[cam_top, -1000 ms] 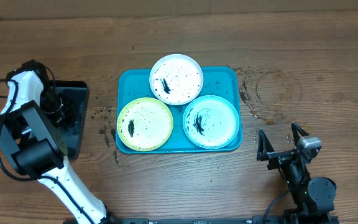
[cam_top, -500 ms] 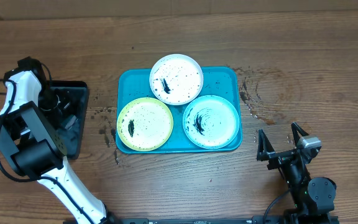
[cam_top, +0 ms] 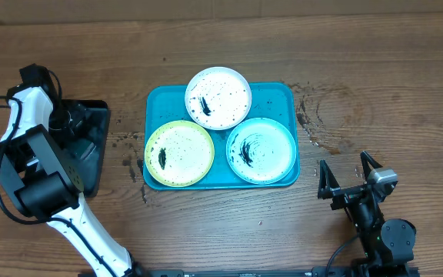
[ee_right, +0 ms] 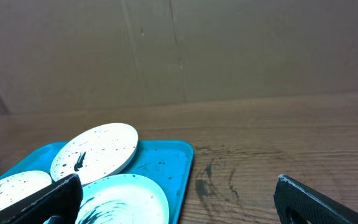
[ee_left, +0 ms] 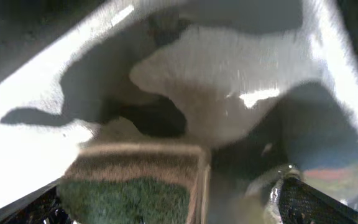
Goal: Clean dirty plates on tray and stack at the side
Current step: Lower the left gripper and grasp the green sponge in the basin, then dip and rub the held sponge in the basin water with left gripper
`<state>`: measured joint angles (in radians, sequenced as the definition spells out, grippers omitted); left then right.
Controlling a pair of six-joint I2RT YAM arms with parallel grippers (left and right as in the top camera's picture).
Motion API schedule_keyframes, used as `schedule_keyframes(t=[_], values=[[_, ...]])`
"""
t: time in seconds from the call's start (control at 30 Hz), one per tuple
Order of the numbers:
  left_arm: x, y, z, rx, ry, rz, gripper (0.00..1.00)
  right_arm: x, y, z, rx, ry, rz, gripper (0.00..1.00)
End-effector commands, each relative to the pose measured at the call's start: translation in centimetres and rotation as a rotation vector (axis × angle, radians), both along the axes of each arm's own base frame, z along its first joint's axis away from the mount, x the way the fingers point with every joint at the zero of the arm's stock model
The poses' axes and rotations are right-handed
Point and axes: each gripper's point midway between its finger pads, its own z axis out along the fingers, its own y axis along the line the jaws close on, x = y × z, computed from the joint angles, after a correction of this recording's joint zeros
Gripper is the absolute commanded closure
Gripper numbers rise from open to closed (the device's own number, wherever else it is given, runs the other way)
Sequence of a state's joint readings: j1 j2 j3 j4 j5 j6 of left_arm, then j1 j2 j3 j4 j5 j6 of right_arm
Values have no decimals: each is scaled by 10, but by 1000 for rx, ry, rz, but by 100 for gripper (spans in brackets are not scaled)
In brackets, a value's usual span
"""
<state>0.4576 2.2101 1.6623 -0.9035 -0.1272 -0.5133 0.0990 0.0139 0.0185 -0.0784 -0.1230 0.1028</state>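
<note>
Three smeared plates lie on the turquoise tray: a white plate at the back, a yellow-green plate front left, a pale mint plate front right. My left gripper is far left of them, over a black tray. The left wrist view shows its jaws open, a green-and-tan sponge lying between them against the left finger and apart from the right one. My right gripper stands open over bare table, front right of the tray, nothing between its fingers.
Dark smears mark the wood right of the turquoise tray, and specks lie between it and the black tray. A cardboard wall closes off the back of the table. The right wrist view shows the white plate and the mint plate.
My left gripper has gone from shut to open over the black tray and shifted slightly toward the back. The plates and the right arm have not moved.
</note>
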Motion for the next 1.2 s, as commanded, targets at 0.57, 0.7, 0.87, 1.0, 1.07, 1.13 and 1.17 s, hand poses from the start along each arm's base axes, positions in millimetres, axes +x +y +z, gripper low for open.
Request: schedule_keyframes(t=[0.57,0.7,0.87,1.0,1.07,1.13,1.17], values=[[-13,7,-13,42,78,-13,96,1,-2,-2,-6,-5,-12,0],[-16,6,-13,36,90,-13,96,1,-2,-2,-6,-5,-12,0],[-36,-7,-14,-21,170,-18,0,1,-2,-2,-6,-5,-12,0],[-54,-16,-12,-58,244,-20,0,1,-2,-2,-6,-5,-12,0],[-62,-20,-11,-76,278,-22,0,1,-2,-2,-6,-5,-12,0],[-68,-23,-10,-89,304,-22,7,1,-2,-2,-6,-5,-12,0],[-70,-24,-9,-91,310,-23,13,1,-2,-2,-6,-5,-12,0]])
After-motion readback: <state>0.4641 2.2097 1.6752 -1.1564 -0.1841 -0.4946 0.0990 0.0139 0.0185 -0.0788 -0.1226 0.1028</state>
